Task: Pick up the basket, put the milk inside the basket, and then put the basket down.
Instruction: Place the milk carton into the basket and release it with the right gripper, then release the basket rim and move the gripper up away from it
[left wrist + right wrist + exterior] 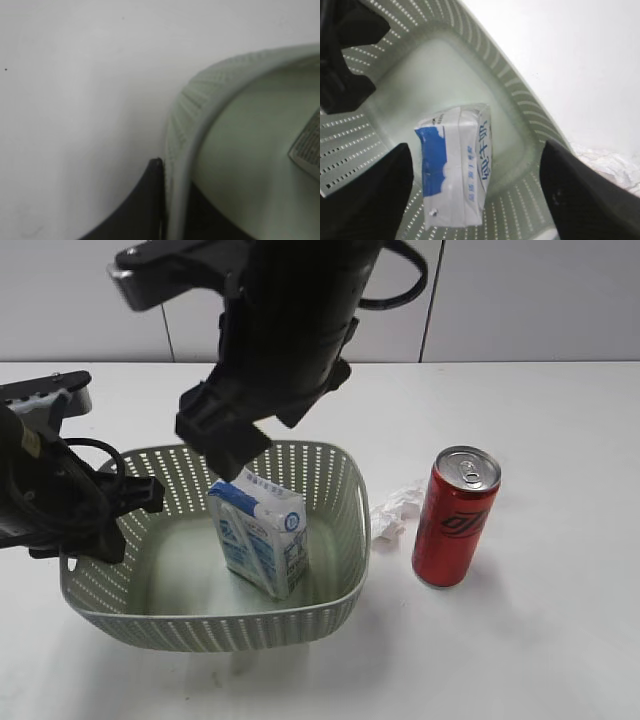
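The pale green basket (352,502) is in the left middle of the exterior view. My left gripper (122,512) is shut on its left rim; the left wrist view shows the rim (200,100) pinched between the two dark fingers (175,205). The white-and-blue milk (262,535) carton stands upright on the basket floor. My right gripper (225,445) hangs just above the carton, open. In the right wrist view its fingers (477,200) are spread wide on both sides of the milk (455,170) and do not touch it. I cannot tell whether the basket rests on the table.
A tall red can (455,515) stands to the right of the basket. A crumpled white paper (395,512) lies between them and also shows in the right wrist view (610,165). The table top is white, with a wall behind it.
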